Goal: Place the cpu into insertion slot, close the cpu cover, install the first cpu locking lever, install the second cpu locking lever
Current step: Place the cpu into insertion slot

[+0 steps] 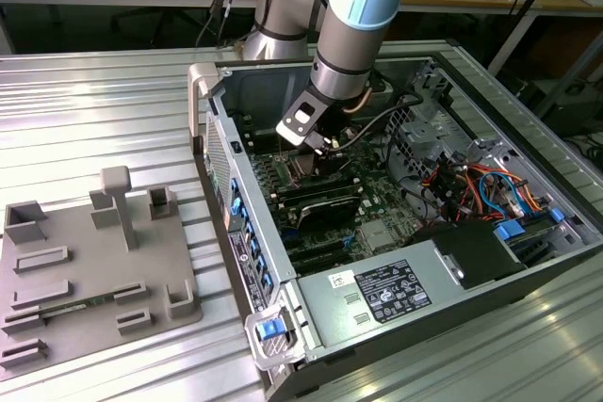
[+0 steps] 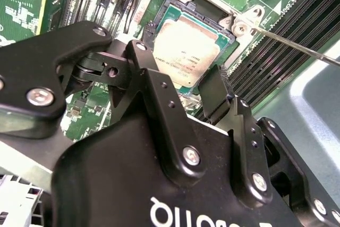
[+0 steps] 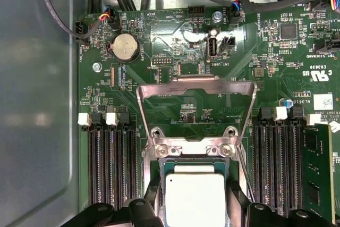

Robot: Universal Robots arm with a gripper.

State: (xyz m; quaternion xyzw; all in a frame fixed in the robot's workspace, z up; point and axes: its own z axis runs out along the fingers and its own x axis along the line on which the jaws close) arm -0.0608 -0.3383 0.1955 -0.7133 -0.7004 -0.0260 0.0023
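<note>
The cpu (image 3: 195, 206), a pale silver square, lies flat in the insertion slot on the green motherboard; it is also in the second wrist view (image 2: 186, 46). My gripper (image 3: 194, 195) hangs just over it with one black finger (image 2: 151, 78) on each side of the chip, closed on the chip's edges. The cpu cover (image 3: 196, 80), a shiny frame with an open window, is swung back off the slot. A thin locking lever (image 2: 297, 43) sticks out unlatched beside the socket. In the exterior view my gripper (image 1: 316, 143) reaches down into the case.
Black memory slots (image 3: 109, 168) flank the socket on both sides, one with a module (image 3: 319, 174). The open computer case (image 1: 236, 233) lies on a ribbed metal table, with cables and a power supply (image 1: 391, 294) inside. A grey fixture plate (image 1: 94, 270) sits at the exterior view's left.
</note>
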